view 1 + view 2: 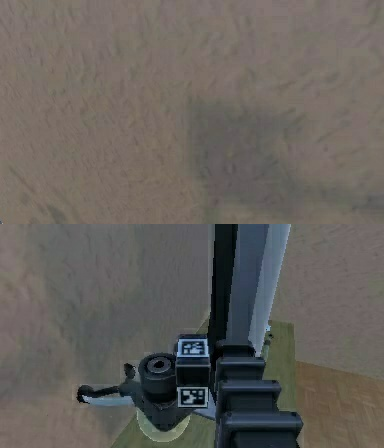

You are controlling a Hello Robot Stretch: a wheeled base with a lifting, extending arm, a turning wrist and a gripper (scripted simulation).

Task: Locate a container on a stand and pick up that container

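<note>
Forward view faces a rough grey-brown surface point(120, 90). Arm side view: the gripper point(92, 396) hangs near an olive-green top point(286, 346); whether it holds anything cannot be told.

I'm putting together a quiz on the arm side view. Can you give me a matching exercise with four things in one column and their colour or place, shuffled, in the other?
Things:
1. arm
2. marker squares
3. tall upright panel
4. flat surface right of the panel

Descriptions:
A. olive green
B. white with black marks
C. dark bar rising from the bottom edge
D. black and white, reaching the top edge

Pairs: 1-C; 2-B; 3-D; 4-A
</note>
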